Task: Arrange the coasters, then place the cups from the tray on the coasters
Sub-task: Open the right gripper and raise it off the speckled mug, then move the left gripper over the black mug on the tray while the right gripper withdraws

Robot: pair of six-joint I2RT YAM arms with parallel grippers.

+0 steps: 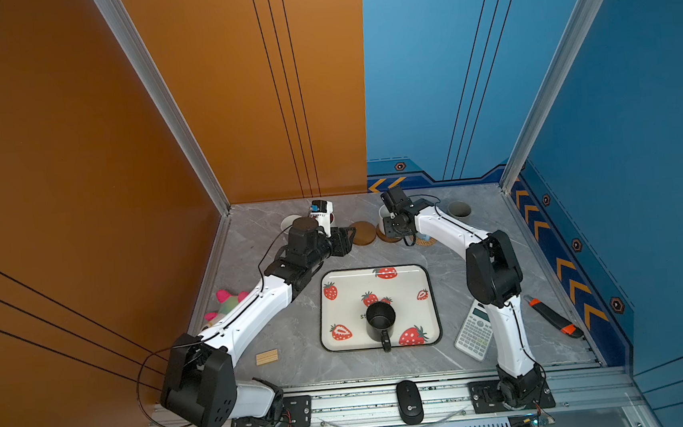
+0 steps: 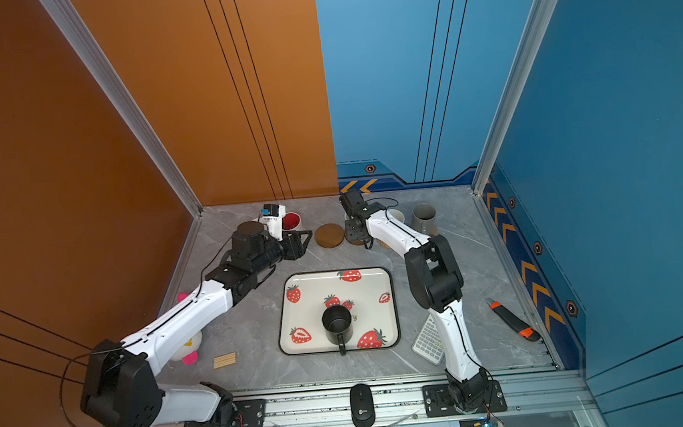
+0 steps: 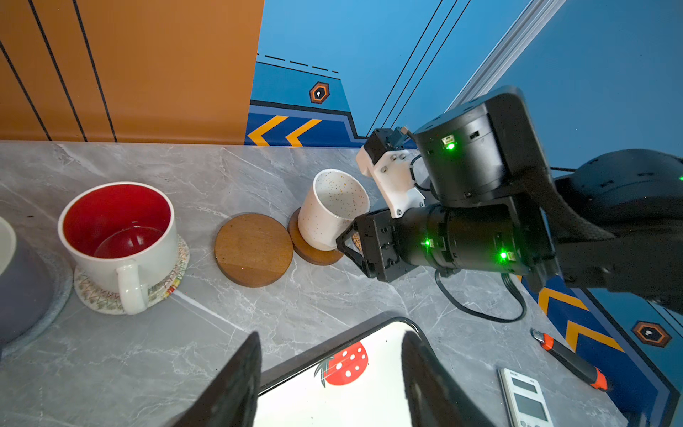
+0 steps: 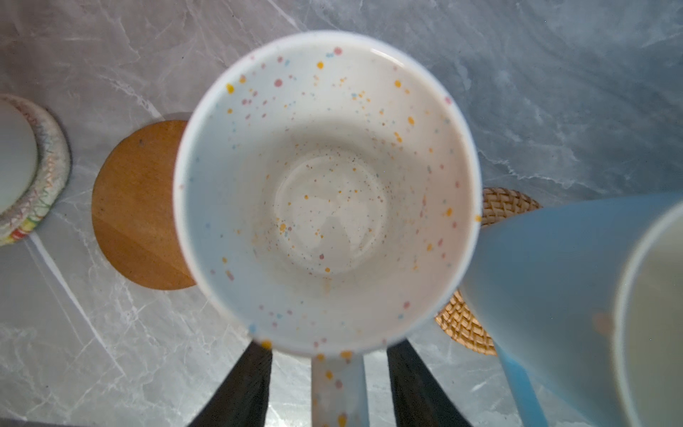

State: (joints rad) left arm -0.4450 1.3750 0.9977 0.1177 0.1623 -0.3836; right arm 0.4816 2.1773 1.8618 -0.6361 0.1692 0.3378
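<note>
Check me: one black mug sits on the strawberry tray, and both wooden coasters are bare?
Not both: one wooden coaster is bare; the second wooden coaster carries the speckled mug, as the left wrist view shows. The black mug is on the strawberry tray.

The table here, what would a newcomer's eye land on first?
Probably the strawberry tray in the middle of the table, with one black cup alone on it. Next, at the back, the speckled cup stands on a wooden coaster, with the right gripper open around its handle. A bare wooden coaster lies right beside it.
</note>
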